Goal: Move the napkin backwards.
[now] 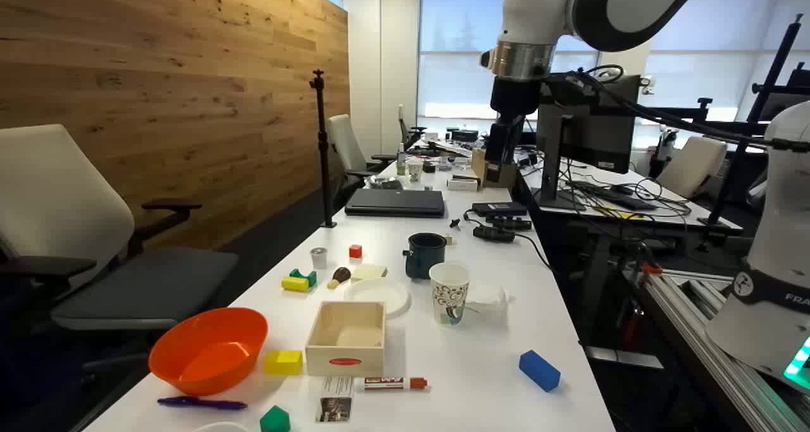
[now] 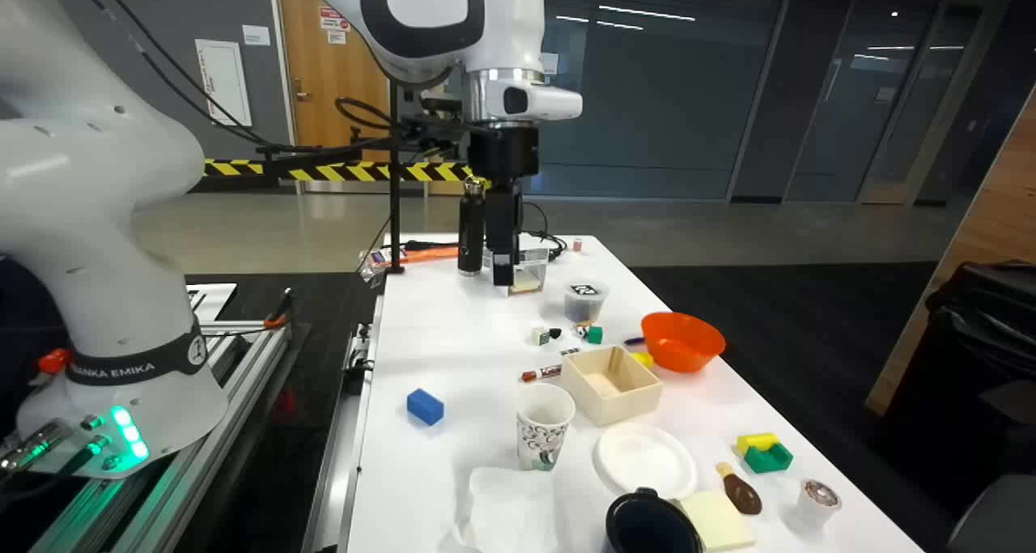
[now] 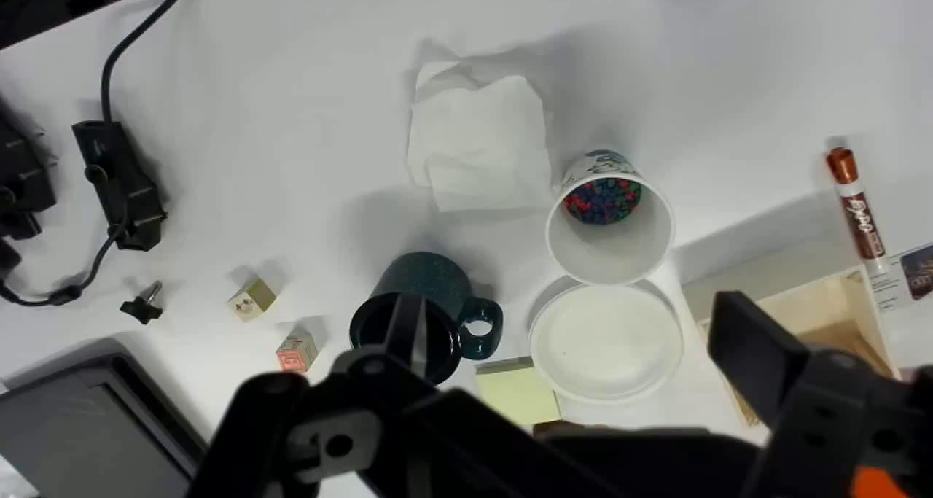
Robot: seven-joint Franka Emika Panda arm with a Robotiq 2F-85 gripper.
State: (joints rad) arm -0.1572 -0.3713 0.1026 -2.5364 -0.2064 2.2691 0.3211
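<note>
In the wrist view, the gripper [image 3: 578,330] gapes; the napkin [image 3: 481,144] lies at ten o'clock from the paper cup [image 3: 619,243].

Both exterior views look opposite ways along the surface [image 1: 468,381], angled down: toward windows [image 1: 462,27], toward wooden door [image 2: 324,83]. Wrist view close above, facing down. All three share napkin [image 3: 481,144], paper cup [image 2: 543,426].

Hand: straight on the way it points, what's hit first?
Pointing down, the hand would likely meet the napkin first, or the table beside it, near the paper cup; depth is unclear.
</note>
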